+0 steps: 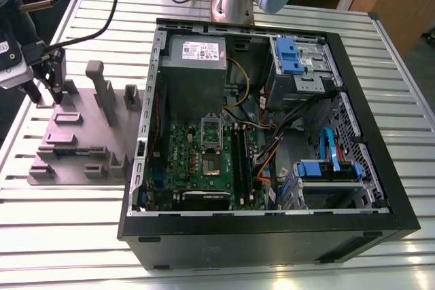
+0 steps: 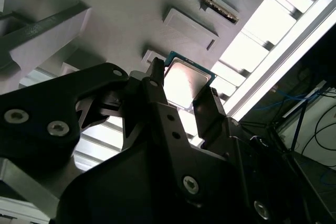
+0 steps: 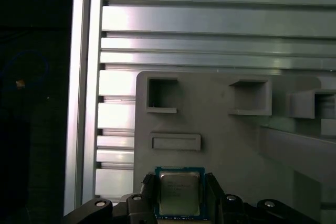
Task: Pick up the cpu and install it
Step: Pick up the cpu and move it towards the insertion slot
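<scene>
Where the slatted metal table (image 1: 68, 236) carries the work, the largest item is an open black computer case (image 1: 272, 242) lying on its side. Inside it, a green circuit board (image 1: 187, 157) lies flat, with a dark square socket (image 1: 212, 162) framed in metal near its middle. A grey box (image 1: 197, 66) with a white label sits beyond the board.

A grey holder plate (image 1: 75, 147) with raised posts and shallow pockets lies just beside the case, toward the exterior view's left.

The gripper (image 1: 46, 96) hangs over the far corner of this plate, on the exterior view's left, well apart from the case. In both wrist views the gripper (image 2: 184, 86) (image 3: 179, 195) is narrowed to the width of the chip. Its two black fingers (image 3: 149, 187) press against two opposite edges of the cpu (image 3: 179, 190), so the chip is grasped between them. Whether the chip rests on the plate or is raised clear of it cannot be told.

The cpu (image 2: 186, 80) is a small, flat, square chip. It has a bright silvery metal lid and a thin blue-green rim. The lid faces the wrist cameras and away from the plate. The outline is square, so no long axis is evident. In the first wrist view its edges run parallel to the plate's edges, and a rectangular raised pad (image 3: 176, 142) lies near it on the plate.
</scene>
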Motion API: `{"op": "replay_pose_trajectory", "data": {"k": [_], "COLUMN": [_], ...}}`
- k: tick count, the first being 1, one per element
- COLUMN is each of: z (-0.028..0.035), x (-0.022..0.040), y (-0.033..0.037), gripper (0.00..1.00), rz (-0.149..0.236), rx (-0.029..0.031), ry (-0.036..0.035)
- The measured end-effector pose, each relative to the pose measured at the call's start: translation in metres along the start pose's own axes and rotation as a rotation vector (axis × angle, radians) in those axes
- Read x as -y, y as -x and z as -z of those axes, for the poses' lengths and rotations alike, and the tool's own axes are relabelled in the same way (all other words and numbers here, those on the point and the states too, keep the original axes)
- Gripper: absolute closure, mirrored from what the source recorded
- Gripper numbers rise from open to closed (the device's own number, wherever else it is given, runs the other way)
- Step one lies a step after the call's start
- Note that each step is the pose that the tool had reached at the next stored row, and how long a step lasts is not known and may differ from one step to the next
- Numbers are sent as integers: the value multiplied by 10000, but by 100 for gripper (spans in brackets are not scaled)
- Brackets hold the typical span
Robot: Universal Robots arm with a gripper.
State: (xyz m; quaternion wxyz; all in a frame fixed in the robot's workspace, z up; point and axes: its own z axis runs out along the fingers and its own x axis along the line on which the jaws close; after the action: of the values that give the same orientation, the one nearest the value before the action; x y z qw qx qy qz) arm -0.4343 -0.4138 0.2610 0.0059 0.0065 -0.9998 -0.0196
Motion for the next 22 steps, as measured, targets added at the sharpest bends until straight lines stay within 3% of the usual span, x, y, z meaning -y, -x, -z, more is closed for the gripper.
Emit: {"op": "replay_pose_trajectory", "data": {"k": [22], "z": [134], "x": [-5], "y": [-2], "gripper": [53], "rz": [0], "rx": [-1], "ry": [0]}}
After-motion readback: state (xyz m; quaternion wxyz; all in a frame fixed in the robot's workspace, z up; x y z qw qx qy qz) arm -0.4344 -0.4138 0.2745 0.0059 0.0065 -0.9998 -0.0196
